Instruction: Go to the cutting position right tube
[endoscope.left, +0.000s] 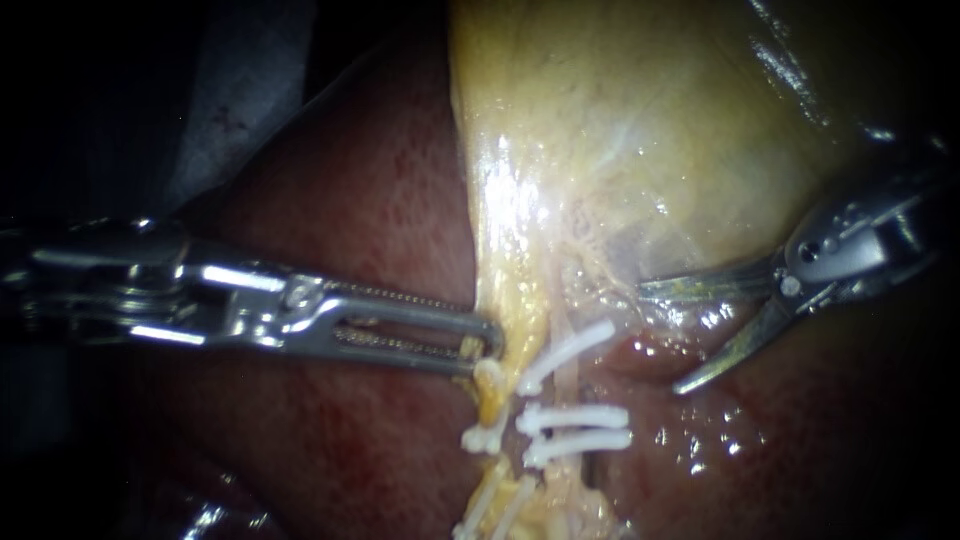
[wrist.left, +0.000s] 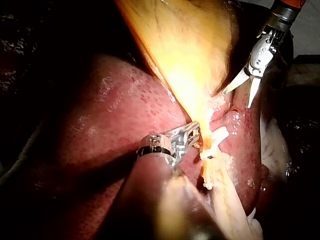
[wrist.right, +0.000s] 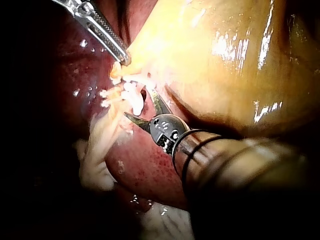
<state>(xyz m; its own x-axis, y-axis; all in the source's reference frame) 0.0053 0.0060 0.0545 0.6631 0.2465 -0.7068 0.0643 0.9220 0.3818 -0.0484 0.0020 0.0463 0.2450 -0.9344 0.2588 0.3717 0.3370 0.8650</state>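
- Left instrument (endoscope.left: 490, 345): the shaft enters from the left. The long slotted jaws stand narrow and are closed on the yellow tissue strand (endoscope.left: 512, 330) that hangs from the lower end of the gallbladder (endoscope.left: 650, 120).
- In the left wrist view, the left instrument's (wrist.left: 195, 134) jaw tips pinch the edge of this strand just above the clips.
- Right instrument (endoscope.left: 660, 340): the shaft enters from the right. Its tip carries two curved blades, spread wide with nothing between them.
- The upper blade lies along the wet tissue under the gallbladder. The lower blade points down over the liver (endoscope.left: 330, 200).
- Right tube (endoscope.left: 567, 385): a pale strand that runs downward beside the gripped strand.
- It carries one slanted white clip (endoscope.left: 565, 350) and two level clips (endoscope.left: 575, 428) beneath it. A bare stretch of tube lies between them.
- The open blades stand near the right tube on its right side. They are apart from it and not around it.
- The right wrist view shows the same blade tips (wrist.right: 139, 104) just short of the clips.
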